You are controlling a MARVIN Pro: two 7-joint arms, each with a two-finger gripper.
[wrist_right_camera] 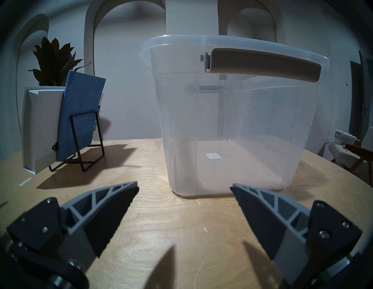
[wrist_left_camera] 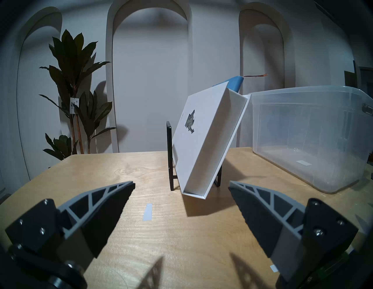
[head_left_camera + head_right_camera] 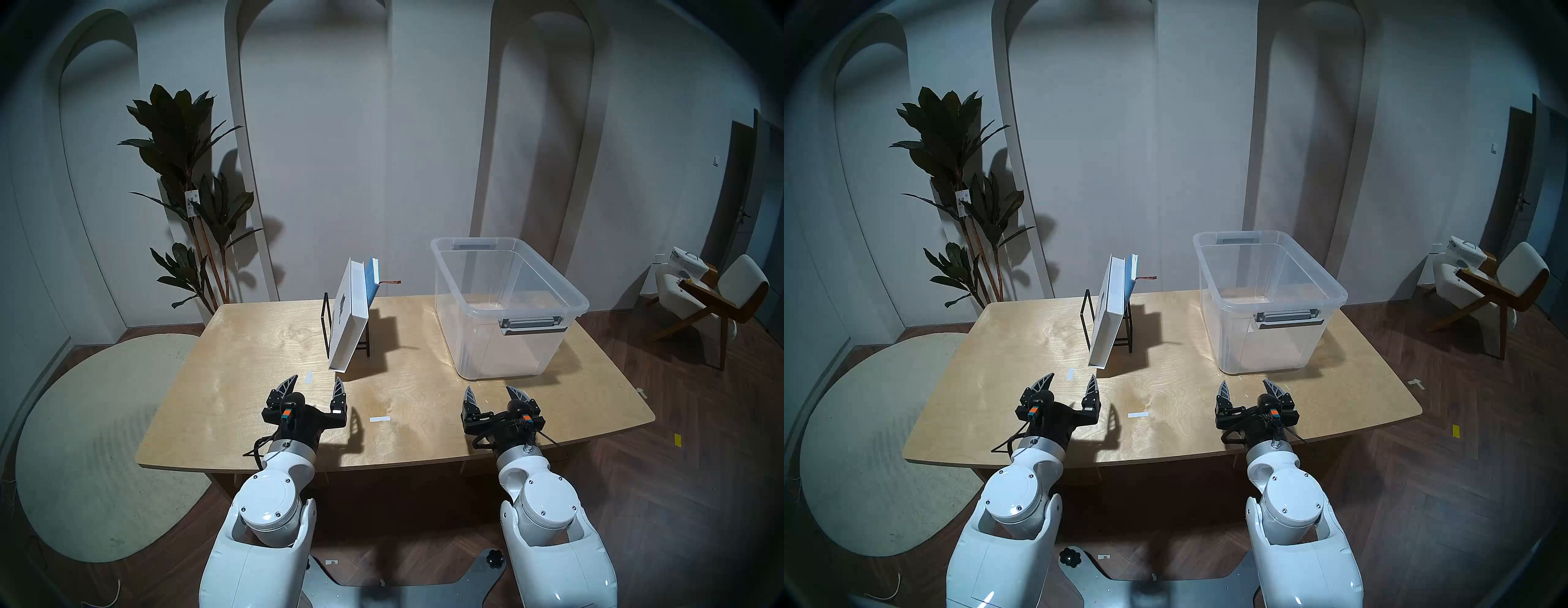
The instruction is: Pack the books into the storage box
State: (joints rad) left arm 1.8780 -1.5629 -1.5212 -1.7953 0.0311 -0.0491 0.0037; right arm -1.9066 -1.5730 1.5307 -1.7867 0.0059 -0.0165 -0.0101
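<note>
Books (image 3: pixel 348 314) are leaning in a black wire rack (image 3: pixel 326 327) mid-table; both grippers, left gripper (image 3: pixel 315 385) and right gripper (image 3: pixel 493 395), are hovering wide open and empty near the front edge. The left should probably be pinching the white book's near edge squarely before carrying it to the storage box (image 3: pixel 572 293).

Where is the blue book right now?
In the head view the blue book stands left of centre on the table, leaning in the black wire rack behind the white book, left of the clear storage box.
</note>
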